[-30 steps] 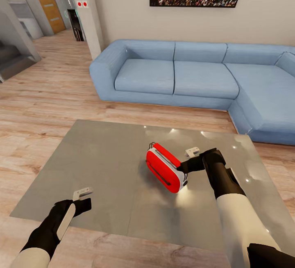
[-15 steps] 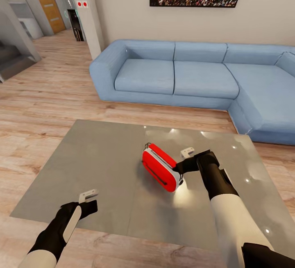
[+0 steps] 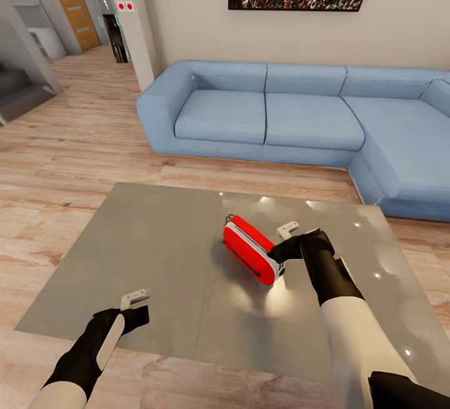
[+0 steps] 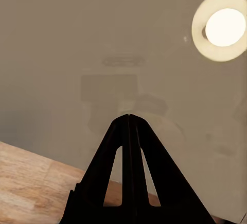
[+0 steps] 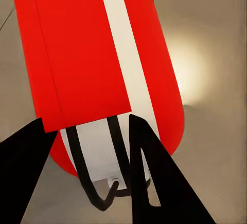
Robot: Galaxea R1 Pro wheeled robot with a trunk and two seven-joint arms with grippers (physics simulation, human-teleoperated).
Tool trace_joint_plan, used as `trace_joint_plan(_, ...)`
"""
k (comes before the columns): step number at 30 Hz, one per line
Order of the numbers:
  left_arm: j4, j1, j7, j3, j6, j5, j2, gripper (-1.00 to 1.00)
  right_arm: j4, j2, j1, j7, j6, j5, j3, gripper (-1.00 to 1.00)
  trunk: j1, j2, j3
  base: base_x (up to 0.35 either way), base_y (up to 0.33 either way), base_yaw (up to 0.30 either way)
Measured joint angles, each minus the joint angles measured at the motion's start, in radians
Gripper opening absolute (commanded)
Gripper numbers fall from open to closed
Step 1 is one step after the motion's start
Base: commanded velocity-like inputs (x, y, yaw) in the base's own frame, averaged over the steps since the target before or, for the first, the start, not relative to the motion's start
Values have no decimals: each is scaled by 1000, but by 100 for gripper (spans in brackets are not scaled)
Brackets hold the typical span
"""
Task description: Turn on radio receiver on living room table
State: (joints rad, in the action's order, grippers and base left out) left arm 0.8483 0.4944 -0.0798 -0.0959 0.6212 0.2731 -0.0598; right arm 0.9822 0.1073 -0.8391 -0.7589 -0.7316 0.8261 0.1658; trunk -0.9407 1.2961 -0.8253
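The table [image 3: 156,259] is taken as the landmark: a glossy grey square set on the wood floor [image 3: 81,140] of the living room, in front of the blue sofa [image 3: 294,115]. Over the table's near left corner the left gripper [image 3: 136,306] is held above the top, and in the left wrist view its fingers [image 4: 128,147] are seen pressed together with nothing between them, a round lamp reflection [image 4: 224,27] shining on the grey surface beyond. Near the table's middle, a little toward the sofa, the radio receiver [image 3: 252,251] is held tilted in the air above the top. Just right of the radio, the right gripper [image 3: 282,247] holds it by its near end; in the right wrist view the fingers [image 5: 149,172] are spread apart, with the radio's white-trimmed end [image 5: 103,147] lying between them.
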Motion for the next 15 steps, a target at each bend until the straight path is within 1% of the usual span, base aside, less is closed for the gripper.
trace_joint_plan(4, 0, 0, 0, 0, 0, 0, 0, -100, -2, 0, 0, 22, -1, -11, 0, -100, 0, 0, 0, 0, 0, 0)
trace_joint_plan(5, 0, 0, 0, 0, 0, 0, 0, -100, -2, 0, 0, 52, 2, -36, 0, -100, 0, 0, 0, 0, 0, 0)
trace_joint_plan(10, 0, 0, 0, 1, -1, 0, 1, -100, -4, 0, 0, 53, 0, -40, 0, -100, 0, 0, 0, 0, 0, 0)
trace_joint_plan(15, 0, 0, 1, 1, -1, 0, 2, -100, 1, 0, 0, 55, -2, -51, 0, -100, -19, 35, -15, 0, 0, 0)
